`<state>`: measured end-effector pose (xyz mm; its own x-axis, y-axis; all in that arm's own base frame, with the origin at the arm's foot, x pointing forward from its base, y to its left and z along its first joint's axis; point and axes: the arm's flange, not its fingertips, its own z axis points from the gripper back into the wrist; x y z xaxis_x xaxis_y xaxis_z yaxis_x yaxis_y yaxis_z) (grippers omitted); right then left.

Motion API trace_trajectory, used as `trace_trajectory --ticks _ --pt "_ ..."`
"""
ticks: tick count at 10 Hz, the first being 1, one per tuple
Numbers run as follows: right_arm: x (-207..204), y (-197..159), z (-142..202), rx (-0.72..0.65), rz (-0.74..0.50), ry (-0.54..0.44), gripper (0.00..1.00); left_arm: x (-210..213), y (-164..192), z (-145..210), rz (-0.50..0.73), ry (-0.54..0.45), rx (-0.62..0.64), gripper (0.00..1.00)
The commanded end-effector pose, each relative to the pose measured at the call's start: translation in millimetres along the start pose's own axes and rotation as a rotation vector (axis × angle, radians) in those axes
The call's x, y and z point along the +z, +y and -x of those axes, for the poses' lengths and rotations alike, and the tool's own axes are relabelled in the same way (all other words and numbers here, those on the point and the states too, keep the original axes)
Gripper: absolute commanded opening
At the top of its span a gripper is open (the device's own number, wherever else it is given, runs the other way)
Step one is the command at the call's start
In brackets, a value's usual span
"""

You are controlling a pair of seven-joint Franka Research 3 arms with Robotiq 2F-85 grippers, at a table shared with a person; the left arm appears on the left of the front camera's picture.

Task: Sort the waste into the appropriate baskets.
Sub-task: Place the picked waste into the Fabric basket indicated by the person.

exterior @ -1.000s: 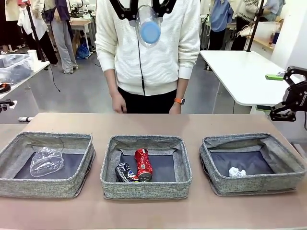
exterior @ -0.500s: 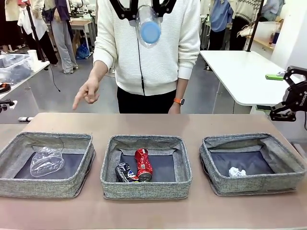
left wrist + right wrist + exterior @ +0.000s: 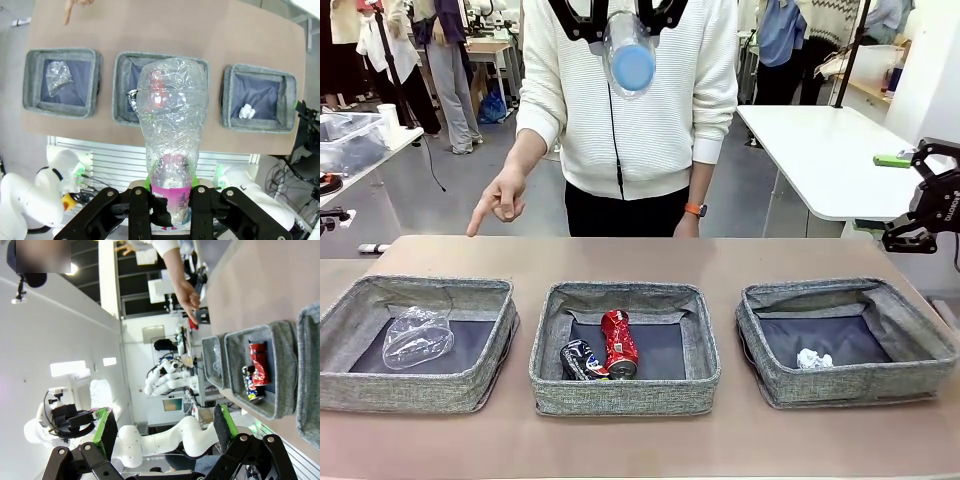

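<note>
One clear bottle is clamped by its pink-labelled end in the left gripper high above the baskets — right gripper wide, empty; released here, it risks landing in the middle basket with the cans, not the left basket.

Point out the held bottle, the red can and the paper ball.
clear plastic bottle (image 3: 172,130), left wrist view, crumpled body above the jaws.
red drink can (image 3: 618,342), front view, its side.
crumpled white paper ball (image 3: 812,359), front view, middle.
</note>
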<state>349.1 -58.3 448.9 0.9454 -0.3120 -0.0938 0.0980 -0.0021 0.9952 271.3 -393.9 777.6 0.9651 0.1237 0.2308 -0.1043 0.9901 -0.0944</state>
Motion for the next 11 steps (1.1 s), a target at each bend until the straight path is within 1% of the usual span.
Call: trace_trajectory --ticks 1,2,3,4,5,6,7,8,9,10,11 --pt "0.8 2.8 0.0 0.004 -0.015 0.0 1.0 1.6 3.1 1.1 -0.004 -0.007 0.012 0.22" --pt "0.8 2.8 0.0 0.004 -0.015 0.0 1.0 0.0 0.0 0.0 0.0 0.0 0.0 0.22" --pt "0.8 2.8 0.0 0.004 -0.015 0.0 1.0 -8.1 14.6 -3.0 -0.02 -0.039 -0.016 0.22" --pt "0.8 2.8 0.0 0.004 -0.015 0.0 1.0 -30.6 54.6 -12.7 -0.054 -0.083 -0.013 0.22" --pt "0.8 2.8 0.0 0.004 -0.015 0.0 1.0 -53.3 89.2 -20.0 -0.054 -0.077 0.003 0.22" --pt "0.8 2.8 0.0 0.004 -0.015 0.0 1.0 -86.3 133.0 -28.9 -0.067 -0.084 -0.019 0.22" --pt "0.8 2.8 0.0 0.004 -0.015 0.0 1.0 -123.4 179.2 -36.3 -0.124 -0.082 0.014 0.22" --pt "0.8 2.8 0.0 0.004 -0.015 0.0 1.0 -162.2 232.5 -34.9 -0.124 -0.001 0.02 0.22" --pt "0.8 2.8 0.0 0.004 -0.015 0.0 1.0 -186.9 269.9 -28.1 -0.089 0.069 0.018 0.22" --pt "0.8 2.8 0.0 0.004 -0.015 0.0 1.0 -206.1 301.8 -19.8 -0.069 0.1 0.027 0.22" --pt "0.8 2.8 0.0 0.004 -0.015 0.0 1.0 -220.6 327.3 -15.1 0.006 0.119 0.019 0.22"
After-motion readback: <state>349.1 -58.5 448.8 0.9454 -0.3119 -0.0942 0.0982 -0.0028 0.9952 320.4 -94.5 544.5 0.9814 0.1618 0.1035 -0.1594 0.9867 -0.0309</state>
